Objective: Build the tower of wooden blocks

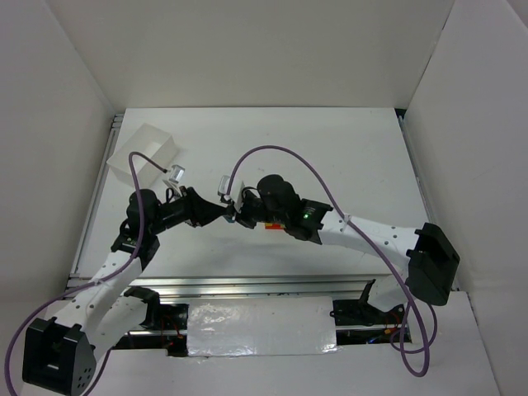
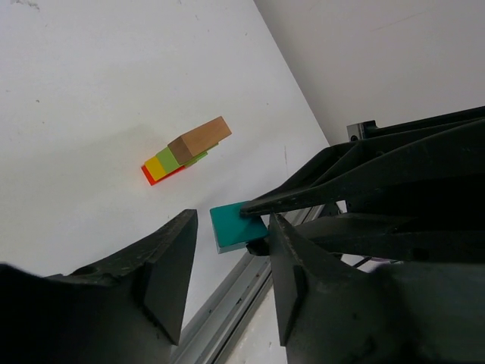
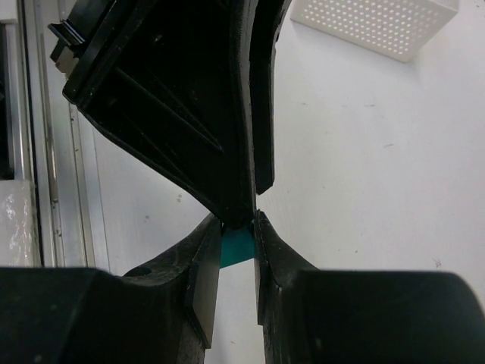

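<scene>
Two hands meet: right hand (image 3: pixel 236 231) pinches teal block (image 2: pixel 236 229); left hand (image 2: pixel 233 221) spread, flanking it. Red-yellow-green-tan stack (image 2: pixel 186 155) sits nearby on surface (image 2: pixel 91 91).

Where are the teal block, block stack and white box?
teal block (image 2: pixel 231 227), left wrist view, top face
block stack (image 2: pixel 201 139), left wrist view, tan block
white box (image 3: pixel 379 23), right wrist view, perforated side

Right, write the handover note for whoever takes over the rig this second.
Left hand: open, fingers either side of the teal block, apparently not clamping it.
Right hand: shut on the teal block.
Stack: on the table beyond both hands, red at the base, then yellow, green, tan on top.
Done: the lower layers are stacked.
Left: set the teal block on the tan one and release.
</scene>
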Available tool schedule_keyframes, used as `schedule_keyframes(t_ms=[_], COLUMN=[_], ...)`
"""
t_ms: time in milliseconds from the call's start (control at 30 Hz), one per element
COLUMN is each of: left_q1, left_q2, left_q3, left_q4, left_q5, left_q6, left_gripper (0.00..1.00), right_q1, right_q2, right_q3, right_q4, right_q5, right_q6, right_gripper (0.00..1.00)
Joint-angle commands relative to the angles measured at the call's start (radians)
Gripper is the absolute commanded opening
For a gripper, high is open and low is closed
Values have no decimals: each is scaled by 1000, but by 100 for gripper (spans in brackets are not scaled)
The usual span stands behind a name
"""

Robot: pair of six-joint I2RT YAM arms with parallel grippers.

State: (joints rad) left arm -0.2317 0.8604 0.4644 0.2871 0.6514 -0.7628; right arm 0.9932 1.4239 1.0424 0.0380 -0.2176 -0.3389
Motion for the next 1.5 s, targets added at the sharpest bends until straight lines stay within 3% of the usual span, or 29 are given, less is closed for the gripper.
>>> schedule_keyframes(t_ms=[0, 133, 167, 367, 533, 567, 667, 733, 800, 1067, 1167, 1300, 1367, 1467], left_q1=[-15, -17, -17, -17, -18, -18, -17, -18, -18, -15, -18, -18, -20, -21], left_q2=[-1, -4, -6, -11, -23, -26, -24, -20, -9, 23, 23, 8, 6, 34], left_q3=[34, 36, 36, 60, 72, 75, 88, 92, 92, 106, 92, 43, 40, 69], left_q4=[-2, 14, 14, 15, 4, 7, 9, 14, 27, 76, 110, 306, 342, 353], left_q5=[19, 42, 42, 56, 34, 33, 34, 42, 60, 92, 122, 249, 316, 390], left_q6=[20, 16, 16, 19, 33, 40, 71, 80, 108, 250, 306, 342, 379, 431], left_gripper=[53, 35, 22, 11, 7, 7, 6, 6, 4, 0, 0, 1, 3, 3], right_q1=[16, 21, 21, 19, 21, 21, 19, 21, 16, -54, -152, -354, -389, -367], right_q2=[0, 15, 17, 20, 0, -5, -16, -20, -26, -144, -207, -206, -185, -169], right_q3=[24, 37, 38, 38, 31, 31, 33, 34, 33, 16, -13, -30, -15, -2], right_q4=[129, 135, 140, 160, 155, 148, 123, 109, 100, 37, 25, 37, 17, -30], right_q5=[36, 89, 89, 109, 104, 100, 83, 80, 66, -114, -256, -472, -613, -614], right_q6=[-6, 11, 18, 47, 80, 83, 97, 98, 109, 195, 256, 374, 364, 255], right_gripper=[27, 29, 33, 37, 50, 59, 65, 76, 99, 100, 100, 100, 100, 100])
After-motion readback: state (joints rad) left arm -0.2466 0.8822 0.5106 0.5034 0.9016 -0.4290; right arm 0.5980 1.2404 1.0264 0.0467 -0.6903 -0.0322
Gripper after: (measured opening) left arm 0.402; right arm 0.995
